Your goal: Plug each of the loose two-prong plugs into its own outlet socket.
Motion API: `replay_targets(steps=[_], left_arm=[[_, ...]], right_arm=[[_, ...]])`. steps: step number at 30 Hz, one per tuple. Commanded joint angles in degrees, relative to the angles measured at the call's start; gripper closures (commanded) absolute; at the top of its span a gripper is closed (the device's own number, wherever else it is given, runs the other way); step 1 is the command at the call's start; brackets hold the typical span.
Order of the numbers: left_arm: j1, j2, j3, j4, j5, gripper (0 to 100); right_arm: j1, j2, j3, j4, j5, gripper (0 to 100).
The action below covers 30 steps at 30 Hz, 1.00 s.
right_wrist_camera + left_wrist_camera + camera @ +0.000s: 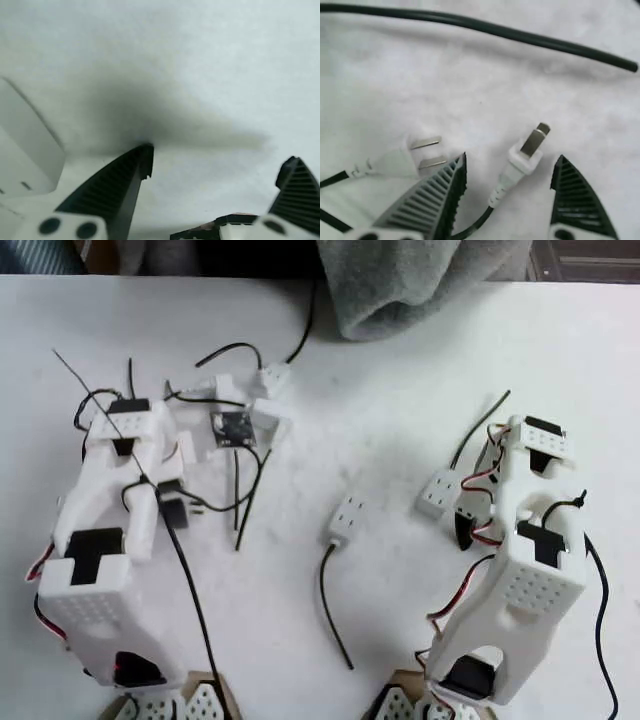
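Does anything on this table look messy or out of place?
Black cords lie tangled and crossing beside the left arm, with white two-prong plugs loose among them. A grey cloth slumps onto the white table's far edge.

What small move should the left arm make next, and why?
Probably lower slightly and close on the white plug. The left gripper is open and this plug lies between its fingers, touching neither. A second plug lies outside one finger, so closing should catch only the first.
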Motion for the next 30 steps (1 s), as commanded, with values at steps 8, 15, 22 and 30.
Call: replay_targets(steps=[8,15,22,30], left_arm=[[0.6,-0.4,-0.5,-0.2,-20.6,90],[0.6,-0.7,-0.4,0.2,-20.2,90],[1.3,-0.7,-1.0,-0.3,-14.9,79],[4.8,-0.6,-1.1,-0.3,-10.9,73]], right_arm=[[-0.6,1.3,-0.4,-1.9,0.6,60.8],[-0.6,1.3,-0.4,-1.9,0.6,60.8],[-0.7,1.3,-0.4,-1.9,0.6,60.8],[-0.7,1.3,-0.4,-1.9,0.6,60.8]])
